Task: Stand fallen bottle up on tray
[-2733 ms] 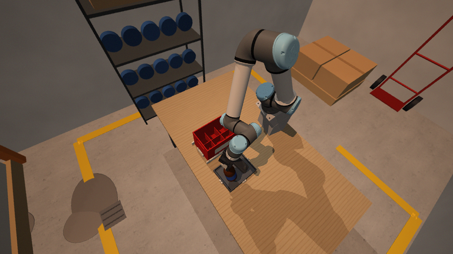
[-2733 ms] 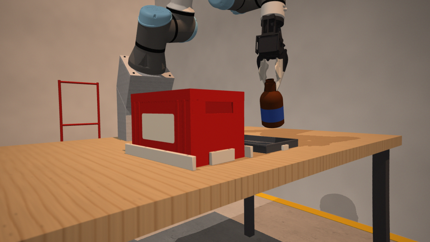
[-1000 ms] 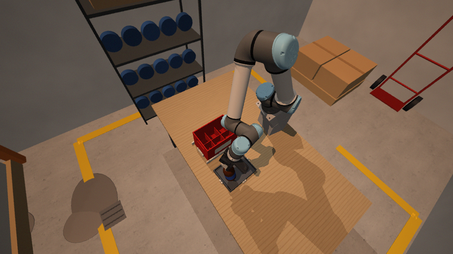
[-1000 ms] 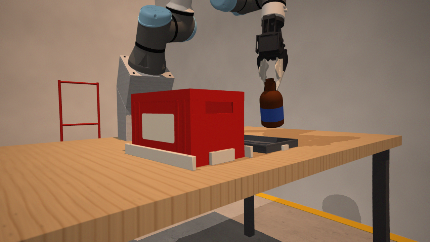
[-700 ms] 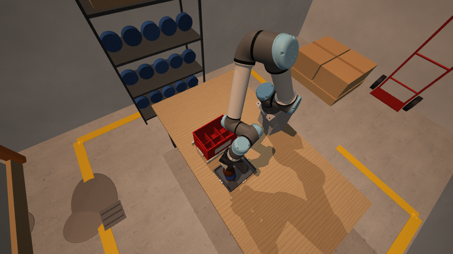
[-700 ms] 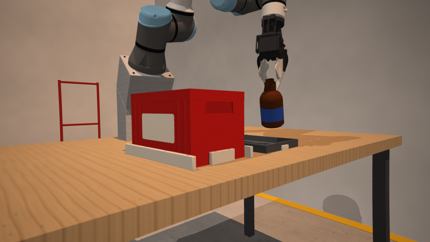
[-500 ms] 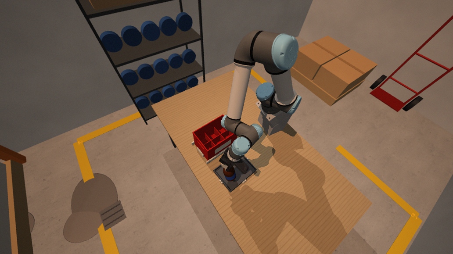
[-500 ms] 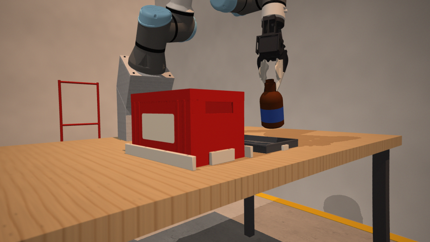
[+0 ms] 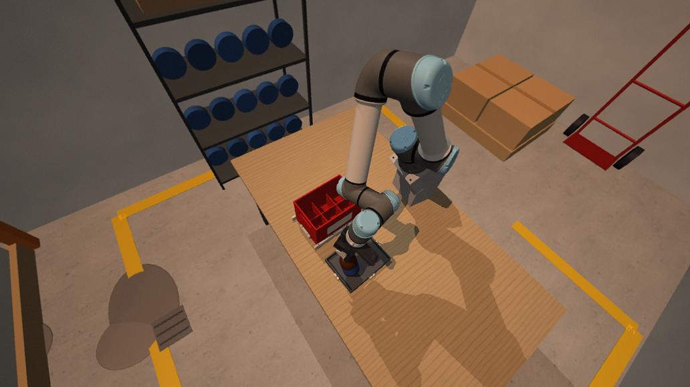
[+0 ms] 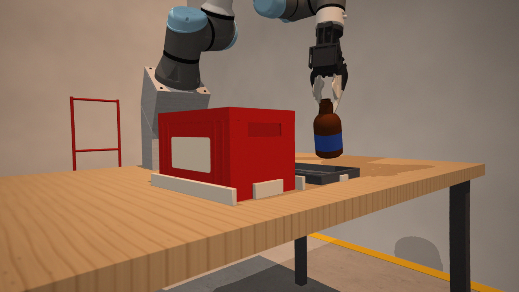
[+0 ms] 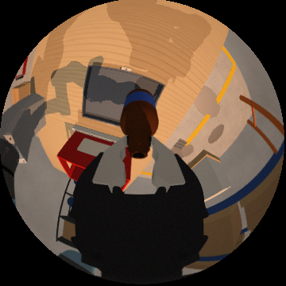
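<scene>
A brown bottle (image 10: 327, 132) with a blue label hangs upright in the air above the dark grey tray (image 10: 325, 172). My gripper (image 10: 327, 97) is shut on the bottle's neck and points straight down. The bottle's base is clear of the tray. In the wrist view the bottle (image 11: 138, 121) hangs between my pale fingers over the tray (image 11: 113, 93). In the overhead view the gripper and arm hide most of the bottle (image 9: 348, 266) over the tray (image 9: 359, 263).
A red crate (image 10: 226, 147) with dividers stands just left of the tray, with pale blocks (image 10: 194, 187) at its base; it also shows in the overhead view (image 9: 326, 209). The robot base (image 10: 170, 119) stands behind the crate. The table edge runs close to the tray.
</scene>
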Available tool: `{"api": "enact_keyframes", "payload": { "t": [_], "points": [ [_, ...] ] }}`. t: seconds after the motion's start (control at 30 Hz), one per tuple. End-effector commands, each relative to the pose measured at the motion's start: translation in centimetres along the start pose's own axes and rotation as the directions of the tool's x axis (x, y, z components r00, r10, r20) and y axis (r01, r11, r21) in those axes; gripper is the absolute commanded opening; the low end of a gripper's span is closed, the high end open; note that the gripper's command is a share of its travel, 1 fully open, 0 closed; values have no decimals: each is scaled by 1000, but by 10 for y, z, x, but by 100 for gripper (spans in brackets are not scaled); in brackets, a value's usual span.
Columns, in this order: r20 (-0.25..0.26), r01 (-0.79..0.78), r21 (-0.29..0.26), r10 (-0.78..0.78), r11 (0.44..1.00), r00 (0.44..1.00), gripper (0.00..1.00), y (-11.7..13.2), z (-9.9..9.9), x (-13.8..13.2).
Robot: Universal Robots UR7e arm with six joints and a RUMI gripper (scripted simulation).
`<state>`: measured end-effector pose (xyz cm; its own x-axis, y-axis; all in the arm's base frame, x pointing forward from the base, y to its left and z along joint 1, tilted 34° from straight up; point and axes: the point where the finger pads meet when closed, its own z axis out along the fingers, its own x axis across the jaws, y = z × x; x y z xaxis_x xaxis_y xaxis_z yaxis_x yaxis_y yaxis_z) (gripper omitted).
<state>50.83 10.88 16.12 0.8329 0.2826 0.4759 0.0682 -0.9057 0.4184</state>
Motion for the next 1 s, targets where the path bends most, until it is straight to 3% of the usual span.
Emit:
{"api": "enact_keyframes", "payload": {
  "t": [0.0, 0.97],
  "points": [
    [-1, 0, 0, 0, 1000, 1000, 0, -1, 7, 0],
    [-2, -1, 0, 1, 1000, 1000, 0, -6, 35, 0]
  ]
}}
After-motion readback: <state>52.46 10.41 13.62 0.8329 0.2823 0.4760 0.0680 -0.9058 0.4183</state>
